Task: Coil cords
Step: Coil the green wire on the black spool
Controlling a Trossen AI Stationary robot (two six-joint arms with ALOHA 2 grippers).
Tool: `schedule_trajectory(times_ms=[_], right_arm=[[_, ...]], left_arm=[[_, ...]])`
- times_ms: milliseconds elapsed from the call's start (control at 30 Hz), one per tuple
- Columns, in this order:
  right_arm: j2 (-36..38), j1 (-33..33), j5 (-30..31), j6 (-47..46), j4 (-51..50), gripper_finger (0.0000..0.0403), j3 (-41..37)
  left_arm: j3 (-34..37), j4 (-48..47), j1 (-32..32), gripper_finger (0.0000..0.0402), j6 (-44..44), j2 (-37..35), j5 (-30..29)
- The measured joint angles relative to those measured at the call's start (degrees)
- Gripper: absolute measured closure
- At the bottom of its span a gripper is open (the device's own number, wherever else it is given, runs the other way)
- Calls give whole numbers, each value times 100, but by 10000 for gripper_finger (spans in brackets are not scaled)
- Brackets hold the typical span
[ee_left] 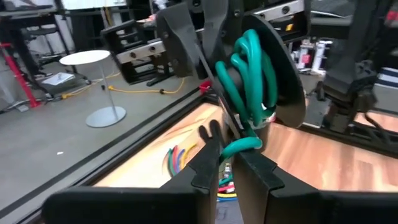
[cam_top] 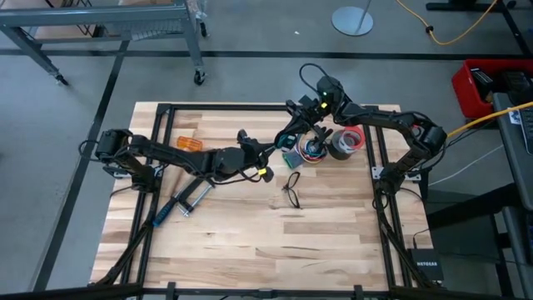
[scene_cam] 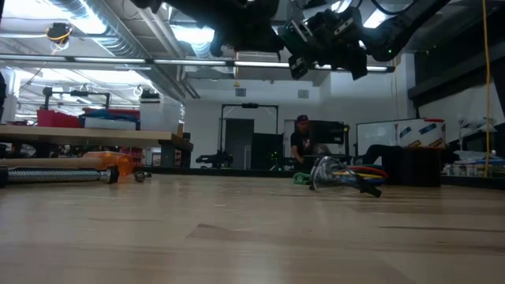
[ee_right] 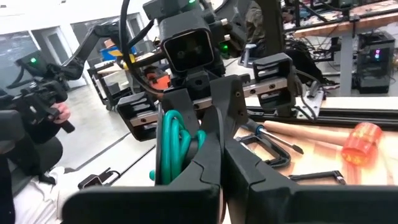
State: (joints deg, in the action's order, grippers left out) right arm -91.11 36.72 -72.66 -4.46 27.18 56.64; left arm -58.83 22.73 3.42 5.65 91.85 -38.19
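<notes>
Table [cam_top: 250, 242]: wood top, with most of the near half bare and good open room for swinging or setting down. The far edge and its black frame rail lay close behind the work spot, so there was little slack that way.

Both arms met above the far middle of the table, clear of the top.

Right gripper [ee_right: 221, 155]: fingers closed together, raised, holding a black spool by its rim. Left gripper [ee_left: 228, 158]: facing it, just beside, with a strand of the cord at its tip. Clamped.

Clutter under and beside the meeting point: tape roll [cam_top: 346, 140], multicoloured wire bundle [cam_top: 312, 150], black-framed glasses. Clamp [cam_top: 187, 200] sat well apart on the left arm's side.

Green cord [ee_left: 249, 68]: off the table, several loops wound on the black spool in the right gripper. Could not tell whether a loop was nipped between the fingers.

Step, as judged: mid-winding, several loops already on. Next likely called for the left to carry the loose strand round the spool again, keeping tension so the loops did not slip off. The arms should stay high, since dropping risked snagging the wire bundle below.
</notes>
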Motion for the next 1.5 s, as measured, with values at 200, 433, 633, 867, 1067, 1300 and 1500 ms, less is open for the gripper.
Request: schedule_trajectory(times_ms=[200,433,633,867,1067,1300,1500], right_arm=[[2,-113,62,47,-24,400,0],[4,-109,98,30,-27,400,0],[1,-92,105,26,-48,400,0],[-2,-5,107,28,-55,400,0],[-6,5,113,30,-53,400,0],[-11,68,153,30,-51,400,-2],[-13,86,548,45,-31,400,-2]], left_arm=[[0,38,0,368,36,0,162],[0,91,0,369,48,0,162],[0,-44,77,369,48,0,147],[-8,-126,184,369,41,0,114],[-11,-260,186,369,247,0,123],[-15,-395,227,369,592,0,138],[-22,-381,253,382,594,0,261]])
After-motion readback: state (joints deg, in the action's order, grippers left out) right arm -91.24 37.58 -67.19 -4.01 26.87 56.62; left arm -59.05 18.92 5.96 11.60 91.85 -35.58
